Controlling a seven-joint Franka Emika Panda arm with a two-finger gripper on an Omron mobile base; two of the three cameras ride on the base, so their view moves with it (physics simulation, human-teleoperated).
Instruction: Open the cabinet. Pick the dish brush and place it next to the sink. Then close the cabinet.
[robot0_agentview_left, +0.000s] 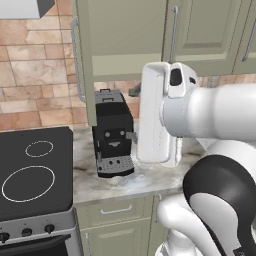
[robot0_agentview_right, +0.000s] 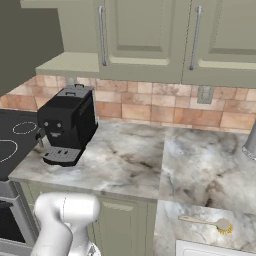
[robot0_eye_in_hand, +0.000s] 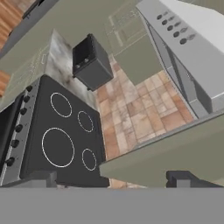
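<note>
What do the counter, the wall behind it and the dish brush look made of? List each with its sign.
Counter: polished marble or a stone look-alike, grey-brown veining on white.
Wall: matte stone or terracotta tile, irregular tan blocks with pale grout lines.
Dish brush: pale handle, wood or plastic, too small to tell; yellow bristles at the head.

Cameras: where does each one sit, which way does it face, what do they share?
Left base view: behind the arm's left, facing the backsplash; white arm lower right, open sage-green cabinet door above the black coffee machine.
Right base view: behind the arm's right, looking down the marble counter; white arm base lower left, wooden dish brush by the sink corner.
Hand view: on the hand, rolled, looking down at the black glass cooktop; open gripper at bottom.
Shared: coffee machine and cooktop in all three.
</note>
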